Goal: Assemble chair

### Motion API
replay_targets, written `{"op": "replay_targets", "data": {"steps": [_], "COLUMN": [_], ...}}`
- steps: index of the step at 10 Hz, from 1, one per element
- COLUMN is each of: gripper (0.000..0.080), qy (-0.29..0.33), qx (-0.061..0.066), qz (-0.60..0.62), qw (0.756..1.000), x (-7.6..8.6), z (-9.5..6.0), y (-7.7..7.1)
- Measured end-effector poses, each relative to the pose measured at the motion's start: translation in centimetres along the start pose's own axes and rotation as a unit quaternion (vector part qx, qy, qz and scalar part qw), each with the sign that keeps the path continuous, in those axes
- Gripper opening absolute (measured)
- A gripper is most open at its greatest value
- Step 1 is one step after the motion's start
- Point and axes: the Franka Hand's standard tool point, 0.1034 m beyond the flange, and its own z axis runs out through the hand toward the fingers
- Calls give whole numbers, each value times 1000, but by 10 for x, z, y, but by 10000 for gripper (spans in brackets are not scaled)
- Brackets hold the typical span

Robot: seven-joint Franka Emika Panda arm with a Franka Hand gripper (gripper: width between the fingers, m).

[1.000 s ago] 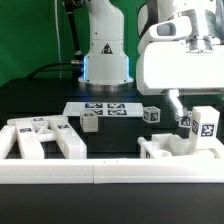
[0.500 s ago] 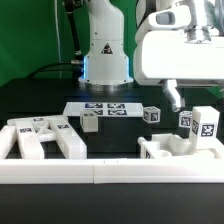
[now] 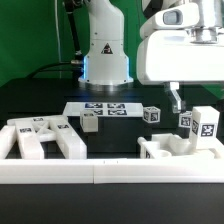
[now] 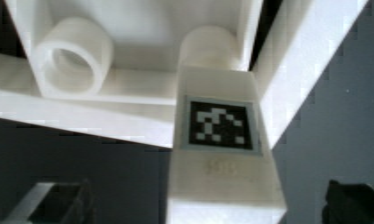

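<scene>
Jaws spread most of the way, pinching nothing. Tagged post (image 4: 219,140) dead centre of the gap in the wrist view, one dark fingertip (image 4: 51,200) off each flank, neither touching. Long axis at roughly a right angle to the line between the fingertips, so flat side faces toward the pads; no yaw fix needed before a squeeze, by my read. Far end of the post butted into a white slab corner of the chair assembly (image 3: 170,148), right beside a rounded hollow lug (image 4: 68,60). Seated or merely resting there: cannot tell. From the exterior view, gripper (image 3: 176,100) just above the assembly at that view's right, apart from it, and most likely over the nearer of the two tagged uprights (image 3: 186,121). So the coming move looks like a straight drop along the approach line, then a close across the post's narrow width. Main risk: a fingertip clipping the slab edge or the lug on the way down. Single arm, so no choice of hand. Further out: small tagged block (image 3: 152,115) near the assembly toward the exterior view's left, short post (image 3: 90,122) mid-table, slab parts (image 3: 45,135) well apart at the exterior view's left. Marker board (image 3: 100,107) flat on the black table (image 3: 40,100) behind them. Border rail (image 3: 110,175) across the front.
</scene>
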Motion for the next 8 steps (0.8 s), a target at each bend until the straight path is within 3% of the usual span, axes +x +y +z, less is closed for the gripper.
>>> {"op": "replay_targets", "data": {"steps": [3,5,8], "gripper": [649,649,649], "qy": [-120,-163,-159], "qx": [10,13,14], "qz": [4,5,7], "qw": [993,986,987], "x": [-3,-1,1], "z": [0,0,7], "y": [6,6,-2]}}
